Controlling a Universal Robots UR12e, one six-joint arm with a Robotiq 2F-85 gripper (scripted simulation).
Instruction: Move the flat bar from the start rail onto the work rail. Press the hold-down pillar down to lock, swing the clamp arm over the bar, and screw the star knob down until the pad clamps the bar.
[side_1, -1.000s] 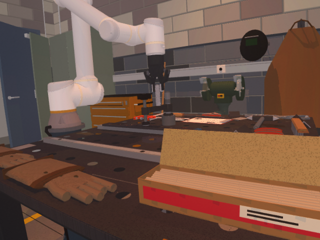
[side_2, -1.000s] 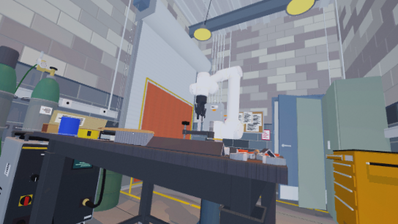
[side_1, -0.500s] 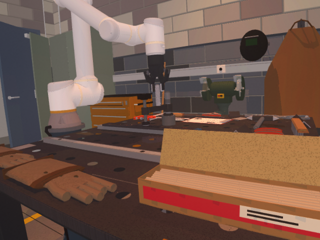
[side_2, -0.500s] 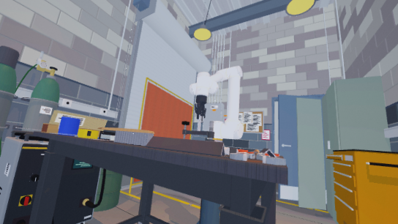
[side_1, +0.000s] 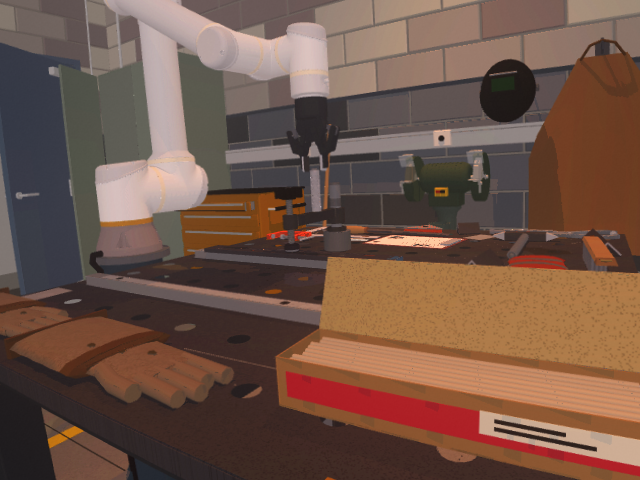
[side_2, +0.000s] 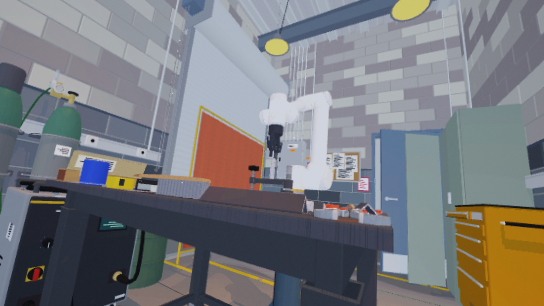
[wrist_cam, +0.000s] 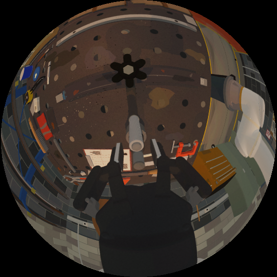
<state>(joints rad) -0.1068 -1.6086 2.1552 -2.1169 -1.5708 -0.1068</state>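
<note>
My gripper (side_1: 313, 164) (wrist_cam: 136, 151) (side_2: 274, 156) hangs open and empty directly above the top of the grey hold-down pillar (side_1: 315, 188) (wrist_cam: 135, 134), which stands upright at the back of the bench. The pillar's round collar (side_1: 337, 239) sits at its foot, and the dark clamp arm (side_1: 310, 217) reaches out from it toward the black star knob (side_1: 288, 194) (wrist_cam: 128, 70). A long grey rail (side_1: 207, 297) (wrist_cam: 124, 22) lies across the bench nearer the side camera, and another grey rail (side_1: 261, 258) runs just in front of the clamp. I cannot make out the flat bar for certain.
An open cardboard box (side_1: 465, 356) of rods fills the near right of the bench, with leather gloves (side_1: 113, 356) at near left. A bench grinder (side_1: 445, 188), an orange tool chest (side_1: 232, 217), a red C-clamp (wrist_cam: 186, 148) and papers (side_1: 413, 241) lie behind the clamp.
</note>
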